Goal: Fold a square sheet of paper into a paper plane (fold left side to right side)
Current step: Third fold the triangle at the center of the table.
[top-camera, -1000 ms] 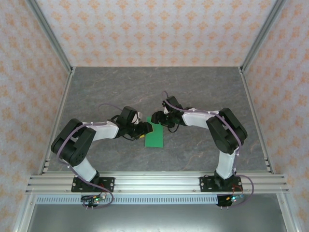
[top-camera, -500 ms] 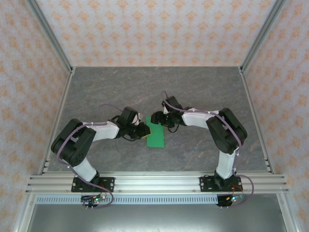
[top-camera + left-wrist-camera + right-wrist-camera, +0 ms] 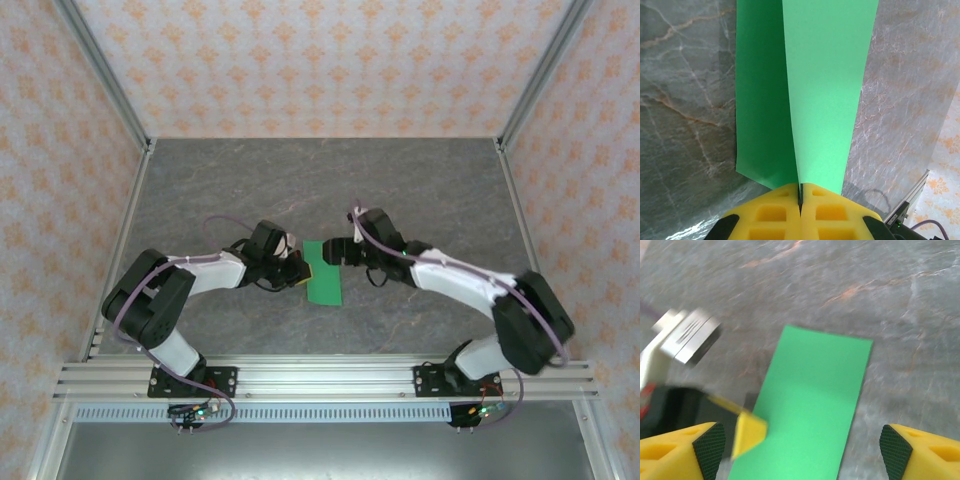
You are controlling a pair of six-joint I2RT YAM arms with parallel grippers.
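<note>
Green creased paper [image 3: 825,90], apparently folded double, pinched by left end effector [image 3: 800,196]; right end effector [image 3: 802,447] spread wide.

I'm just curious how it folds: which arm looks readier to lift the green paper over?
Probably left: the left pincer is shut on the green paper's edge; the right pincer hangs open above it, holding nothing.

Tabletop [image 3: 300,180]: from my remote station I see a grey stone-patterned surface with pale and rust-coloured veins. Walls [image 3: 320,60]: pale wallpaper with a repeated orange floral motif, on three sides. Corner posts [image 3: 103,68]: silver metal, rising from the tabletop's far corners. Rail [image 3: 330,378]: ribbed aluminium along the near edge.
</note>
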